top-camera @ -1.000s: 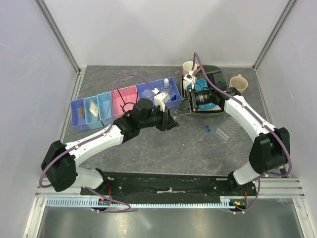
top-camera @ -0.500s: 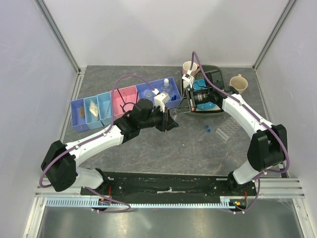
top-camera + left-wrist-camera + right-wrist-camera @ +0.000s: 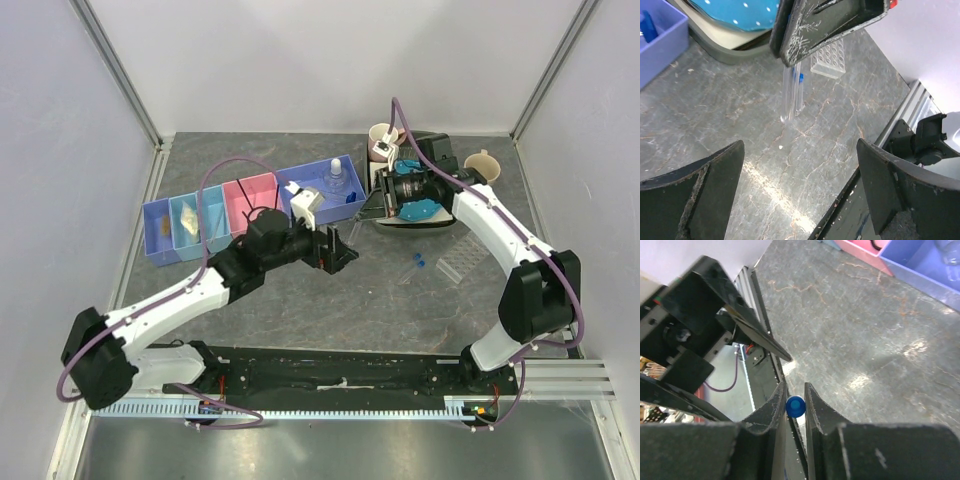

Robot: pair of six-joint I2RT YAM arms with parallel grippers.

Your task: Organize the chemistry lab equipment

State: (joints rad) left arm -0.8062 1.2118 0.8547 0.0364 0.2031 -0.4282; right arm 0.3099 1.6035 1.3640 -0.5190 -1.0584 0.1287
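vials (image 3: pixel 417 263) beside rack (image 3: pixel 458 266) (apart), bins (image 3: pixel 163 256) leftward

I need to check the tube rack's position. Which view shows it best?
Top external: the rack lies mostly unobstructed, right of the vials. Left wrist shows only part, cut off by the right gripper. Right wrist does not show it.

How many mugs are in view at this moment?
2. The rear mug stands near the back wall, partly covered by the right arm's wrist. The tan mug stands further right, towards the side wall. The arm could be hiding another, but none shows.
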